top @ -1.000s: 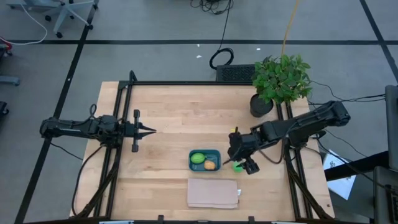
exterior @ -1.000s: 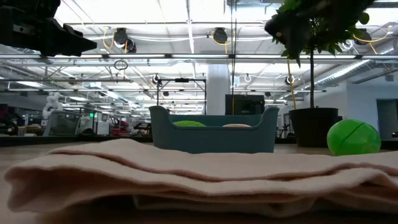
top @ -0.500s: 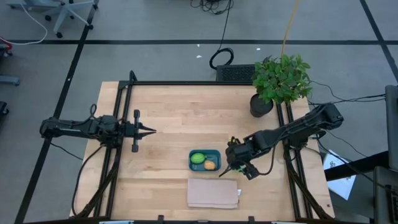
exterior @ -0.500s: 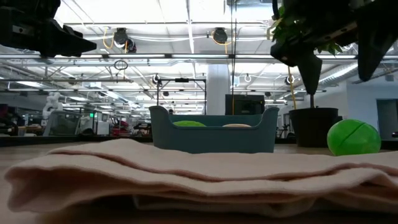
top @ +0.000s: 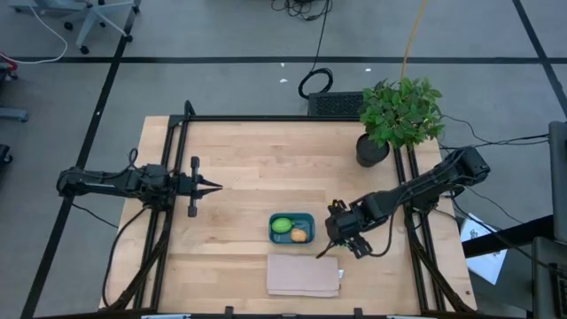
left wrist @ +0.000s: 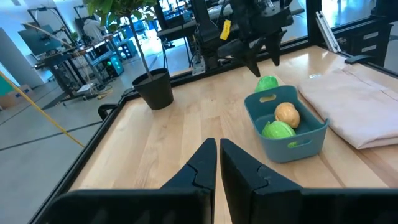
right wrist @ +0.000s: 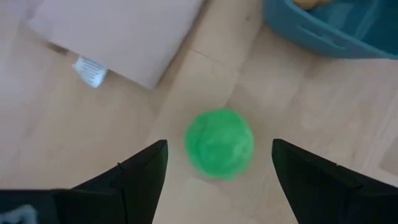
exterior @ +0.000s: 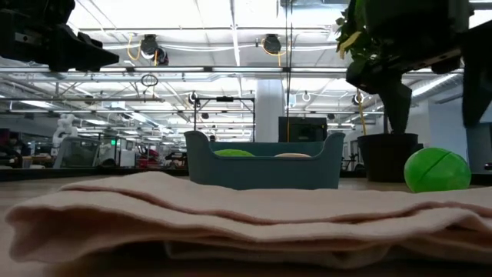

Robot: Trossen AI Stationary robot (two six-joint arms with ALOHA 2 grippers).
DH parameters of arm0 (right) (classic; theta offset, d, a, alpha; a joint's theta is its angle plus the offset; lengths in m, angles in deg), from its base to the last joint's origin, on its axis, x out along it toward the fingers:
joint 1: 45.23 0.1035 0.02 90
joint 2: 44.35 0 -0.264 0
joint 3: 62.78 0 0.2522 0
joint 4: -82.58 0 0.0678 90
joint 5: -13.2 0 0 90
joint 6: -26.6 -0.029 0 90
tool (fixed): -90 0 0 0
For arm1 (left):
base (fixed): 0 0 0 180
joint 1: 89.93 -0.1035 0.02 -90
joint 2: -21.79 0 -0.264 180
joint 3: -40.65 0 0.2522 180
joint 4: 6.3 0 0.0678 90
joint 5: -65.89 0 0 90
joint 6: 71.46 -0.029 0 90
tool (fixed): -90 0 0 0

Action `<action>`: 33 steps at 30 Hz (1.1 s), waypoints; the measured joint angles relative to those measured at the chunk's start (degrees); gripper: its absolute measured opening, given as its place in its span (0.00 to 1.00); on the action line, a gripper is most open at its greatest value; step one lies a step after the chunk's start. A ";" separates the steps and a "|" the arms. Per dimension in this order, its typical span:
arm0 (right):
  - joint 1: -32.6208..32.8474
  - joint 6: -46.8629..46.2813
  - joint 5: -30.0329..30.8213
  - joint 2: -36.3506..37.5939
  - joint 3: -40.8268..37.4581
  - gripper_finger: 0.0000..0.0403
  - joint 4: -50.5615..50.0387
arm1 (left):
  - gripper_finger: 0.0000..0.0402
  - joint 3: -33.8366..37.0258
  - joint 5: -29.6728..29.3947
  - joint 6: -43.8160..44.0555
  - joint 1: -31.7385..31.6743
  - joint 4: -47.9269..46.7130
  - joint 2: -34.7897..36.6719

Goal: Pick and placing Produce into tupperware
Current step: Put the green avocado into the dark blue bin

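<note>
Your right gripper (right wrist: pixel 219 163), jaws wide, has dropped over the green ball (right wrist: pixel 219 144) at the tupperware's (top: pixel 276 237) three o'clock, grasp next.

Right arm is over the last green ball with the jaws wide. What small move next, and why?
Probably lower the right gripper straight down, then close. The green ball sits on the table between its open fingers, outside the tupperware, which already holds the lime-green piece and the yellow-orange piece. The left gripper waits shut, far left.
</note>
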 joint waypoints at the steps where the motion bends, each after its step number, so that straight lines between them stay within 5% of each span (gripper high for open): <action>1: 0.11 -0.01 0.25 0.02 -0.26 0.70 0.37 | 0.06 0.00 0.01 0.00 0.00 -0.02 -0.01; 33: 1.20 3.14 1.56 0.02 -11.27 0.70 15.07 | 0.06 0.00 0.02 0.20 -0.01 -0.43 -0.01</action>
